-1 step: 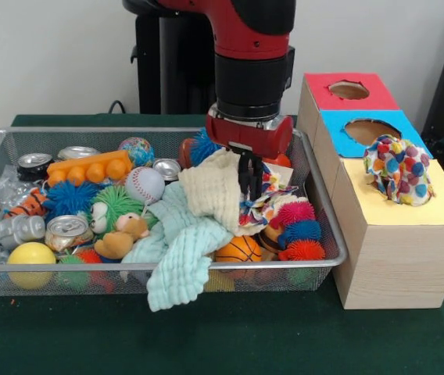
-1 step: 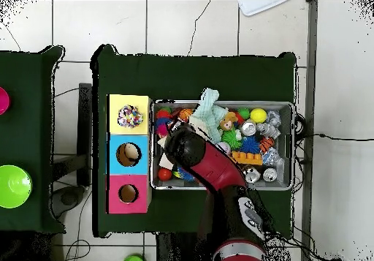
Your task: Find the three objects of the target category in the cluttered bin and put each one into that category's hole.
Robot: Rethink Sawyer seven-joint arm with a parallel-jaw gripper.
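My gripper [image 1: 250,187] is lowered into the wire bin [image 1: 327,234], right beside a bunched cream cloth [image 1: 210,187] that rises to its red base. A patterned cloth [image 1: 267,205] lies just under and to the right of it. A mint green cloth [image 1: 179,250] spills over the bin's front rim. A polka-dot cloth [image 1: 398,170] sits stuffed in the hole of the yellow box [image 1: 441,215]. In the overhead view the arm [image 2: 193,156] covers the gripper, and the polka-dot cloth [image 2: 129,115] shows on the yellow box [image 2: 117,104].
The blue box [image 1: 335,144] and the red box [image 1: 324,90] stand behind the yellow one, holes open. The bin also holds a baseball [image 1: 145,184], a small basketball [image 1: 239,250], spiky balls [image 1: 296,230], cans [image 1: 67,229], a yellow ball [image 1: 30,255] and plush toys [image 1: 120,234].
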